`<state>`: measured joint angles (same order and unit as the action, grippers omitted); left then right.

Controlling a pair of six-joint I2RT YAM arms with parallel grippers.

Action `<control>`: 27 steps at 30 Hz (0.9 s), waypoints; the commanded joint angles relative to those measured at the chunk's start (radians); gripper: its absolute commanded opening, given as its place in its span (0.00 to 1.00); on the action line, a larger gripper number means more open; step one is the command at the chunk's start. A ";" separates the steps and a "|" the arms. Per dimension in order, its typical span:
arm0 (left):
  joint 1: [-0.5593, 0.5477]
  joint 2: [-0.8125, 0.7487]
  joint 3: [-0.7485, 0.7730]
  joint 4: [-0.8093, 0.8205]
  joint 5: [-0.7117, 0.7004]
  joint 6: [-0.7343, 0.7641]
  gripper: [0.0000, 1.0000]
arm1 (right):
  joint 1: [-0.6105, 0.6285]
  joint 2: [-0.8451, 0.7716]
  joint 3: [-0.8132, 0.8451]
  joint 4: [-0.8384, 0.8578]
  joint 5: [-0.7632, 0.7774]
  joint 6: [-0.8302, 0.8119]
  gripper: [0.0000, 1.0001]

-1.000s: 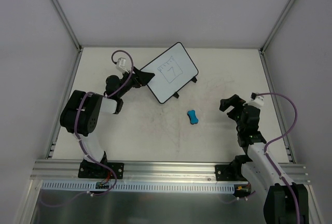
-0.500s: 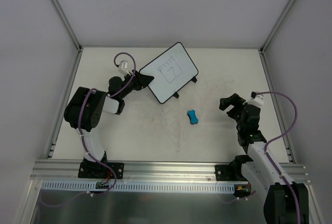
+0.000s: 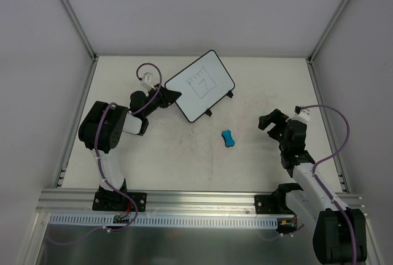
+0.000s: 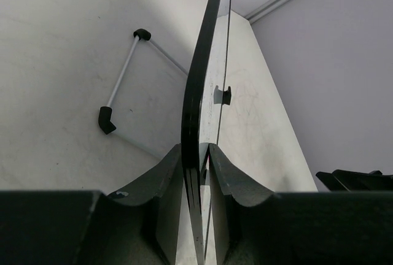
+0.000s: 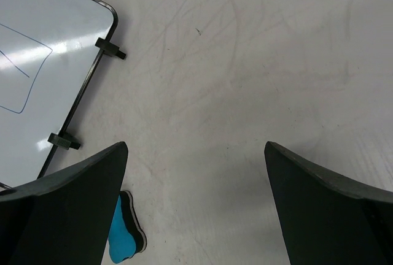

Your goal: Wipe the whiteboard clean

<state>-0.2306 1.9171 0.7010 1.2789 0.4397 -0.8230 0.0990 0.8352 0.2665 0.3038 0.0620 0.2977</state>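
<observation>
Left wrist: left tool (image 4: 195, 149) clamps whiteboard (image 4: 196, 87) edge; right tool (image 5: 195, 149) wide open.

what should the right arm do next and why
Probably bring the right gripper over the blue eraser and lower it to grasp. Its fingers are open and empty, and the eraser lies loose on the table close beside them. The left gripper is shut on the edge of the whiteboard, which has marker lines on it.

Whiteboard (image 3: 201, 87) glossy, smooth, black plastic rim; table (image 3: 178, 154) matt, scuffed.
</observation>
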 commanded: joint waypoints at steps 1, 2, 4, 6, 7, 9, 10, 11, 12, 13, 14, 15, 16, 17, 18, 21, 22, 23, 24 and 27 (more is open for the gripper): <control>-0.010 0.014 0.031 0.238 0.002 0.010 0.22 | 0.024 0.037 0.089 -0.012 -0.010 -0.038 0.98; -0.010 0.016 0.032 0.238 0.002 0.010 0.22 | 0.031 0.050 0.102 -0.028 -0.016 -0.058 0.97; -0.009 0.022 0.037 0.240 0.005 0.008 0.19 | 0.073 0.080 0.143 -0.043 -0.019 -0.084 0.97; -0.010 0.026 0.037 0.246 0.002 0.005 0.17 | 0.109 0.143 0.190 -0.101 -0.004 -0.132 0.97; -0.010 0.031 0.037 0.247 0.001 0.005 0.14 | 0.152 0.171 0.251 -0.124 0.001 -0.153 0.96; -0.009 0.039 0.043 0.254 0.001 -0.002 0.11 | 0.200 0.270 0.324 -0.231 0.024 -0.205 0.95; -0.010 0.046 0.045 0.255 0.002 -0.005 0.10 | 0.243 0.309 0.361 -0.265 0.030 -0.222 0.94; -0.010 0.051 0.049 0.260 0.002 -0.008 0.07 | 0.266 0.349 0.434 -0.299 0.044 -0.235 0.93; -0.010 0.054 0.051 0.263 0.007 -0.014 0.06 | 0.289 0.423 0.466 -0.369 0.054 -0.252 0.93; -0.010 0.062 0.054 0.267 0.007 -0.018 0.05 | 0.329 0.458 0.499 -0.399 0.079 -0.278 0.92; -0.010 0.063 0.058 0.272 0.008 -0.022 0.04 | 0.344 0.487 0.552 -0.446 0.091 -0.285 0.92; -0.010 0.066 0.058 0.278 0.008 -0.027 0.03 | 0.356 0.513 0.569 -0.456 0.093 -0.290 0.91; -0.010 0.069 0.058 0.287 0.008 -0.030 0.03 | 0.375 0.543 0.579 -0.460 0.075 -0.289 0.91; -0.010 0.071 0.057 0.292 0.008 -0.031 0.02 | 0.380 0.554 0.586 -0.463 0.061 -0.289 0.89; -0.009 0.072 0.055 0.296 0.007 -0.034 0.02 | 0.386 0.564 0.602 -0.474 0.052 -0.290 0.89; -0.010 0.080 0.052 0.315 0.005 -0.039 0.02 | 0.404 0.591 0.646 -0.531 0.038 -0.330 0.88; -0.010 0.085 0.054 0.321 0.005 -0.042 0.02 | 0.413 0.605 0.660 -0.548 0.038 -0.335 0.87; -0.010 0.088 0.052 0.339 0.008 -0.044 0.02 | 0.418 0.611 0.674 -0.563 0.038 -0.341 0.87; -0.010 0.091 0.051 0.347 0.010 -0.048 0.02 | 0.426 0.620 0.684 -0.593 0.039 -0.345 0.87; -0.010 0.095 0.049 0.375 0.021 -0.060 0.01 | 0.450 0.656 0.726 -0.646 0.047 -0.354 0.86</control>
<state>-0.2306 1.9827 0.7383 1.3495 0.4786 -0.8833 0.5247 1.4685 0.9257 -0.2543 0.0994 -0.0174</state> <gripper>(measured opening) 0.083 0.869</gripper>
